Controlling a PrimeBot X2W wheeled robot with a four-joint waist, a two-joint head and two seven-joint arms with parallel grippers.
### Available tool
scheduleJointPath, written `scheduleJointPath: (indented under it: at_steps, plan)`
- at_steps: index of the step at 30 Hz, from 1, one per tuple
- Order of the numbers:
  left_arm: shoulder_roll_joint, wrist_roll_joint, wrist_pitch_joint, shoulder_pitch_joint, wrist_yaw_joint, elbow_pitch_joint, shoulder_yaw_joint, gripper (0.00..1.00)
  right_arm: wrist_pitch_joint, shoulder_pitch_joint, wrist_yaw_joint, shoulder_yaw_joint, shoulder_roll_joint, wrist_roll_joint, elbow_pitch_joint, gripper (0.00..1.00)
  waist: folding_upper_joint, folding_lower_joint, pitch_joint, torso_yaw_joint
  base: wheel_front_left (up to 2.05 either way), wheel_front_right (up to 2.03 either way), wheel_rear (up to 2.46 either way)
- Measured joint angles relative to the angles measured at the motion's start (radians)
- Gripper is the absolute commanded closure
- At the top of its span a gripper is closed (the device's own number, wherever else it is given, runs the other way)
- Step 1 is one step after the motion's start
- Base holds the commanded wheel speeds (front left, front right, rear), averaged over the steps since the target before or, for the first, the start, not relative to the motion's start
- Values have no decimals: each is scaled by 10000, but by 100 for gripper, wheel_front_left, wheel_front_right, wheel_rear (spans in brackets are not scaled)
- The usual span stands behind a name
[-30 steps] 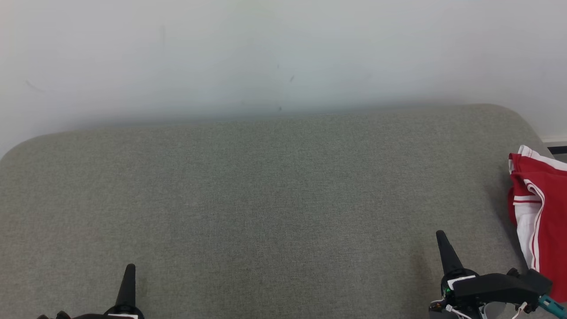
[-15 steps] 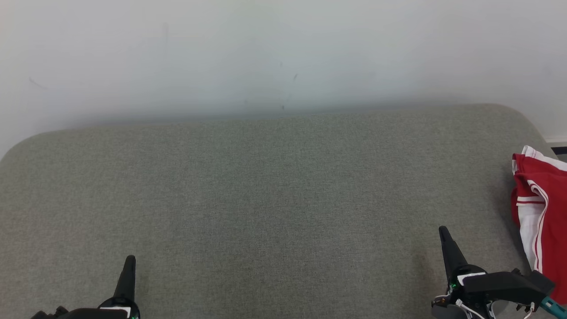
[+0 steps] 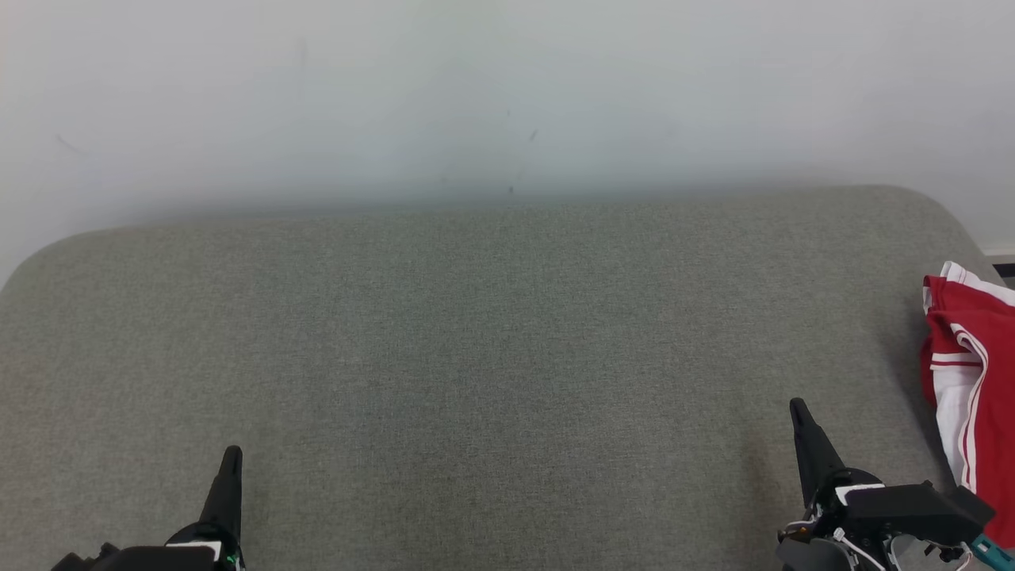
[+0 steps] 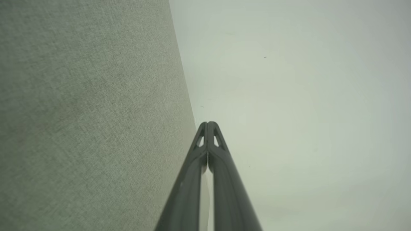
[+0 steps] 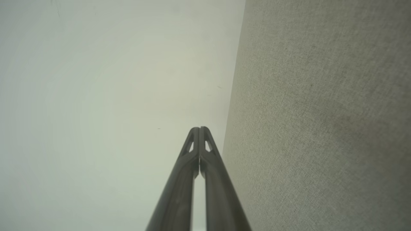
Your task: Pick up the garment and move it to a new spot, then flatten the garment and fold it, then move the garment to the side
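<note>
A red garment point(image 3: 987, 373) with white stripes and a white panel lies at about 3 to 4 o'clock in the head view, on the right end of a grey-green fabric cushion point(image 3: 492, 357). The picture's right edge cuts it off, so its full shape and kind cannot be told; the part that shows is bunched, with one rounded lobe toward 12 o'clock and a longer piece running down toward 5 o'clock.

The right gripper point(image 3: 797, 408) sits at 5 o'clock, its two dark fingers pressed together into one spike that points toward 12 o'clock and leans slightly toward 11. The fingers stand apart from the garment, holding nothing. The black wrist body behind them lies just beside the garment's lower stretch; whether they touch cannot be told.

The left gripper point(image 3: 231, 454) sits at 7 o'clock, well apart from the garment, its fingers likewise pinched tight and empty, pointing toward 12 o'clock.

In each wrist view the fingers point(image 4: 221, 179) point(image 5: 179, 186) meet at the tips with nothing between them, above the cushion's weave and before a pale wall point(image 3: 507, 95). The wall runs along the cushion's far edge at 12 o'clock and carries a few small dark specks point(image 3: 511, 190) near its base
</note>
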Motion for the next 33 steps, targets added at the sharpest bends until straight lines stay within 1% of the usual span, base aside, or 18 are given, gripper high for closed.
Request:
scheduleJointPath:
  at_steps: [14,33]
  plan:
    - [6,-949,261,-160,-58,-113,52,100,245,1,0,-100,0,1047,-222,100,0,0,40,70,0,0,0]
    - [6,-949,261,-161,-58,-115,56,100,245,1,0,-104,0,1047,-224,100,0,0,39,70,0,0,0]
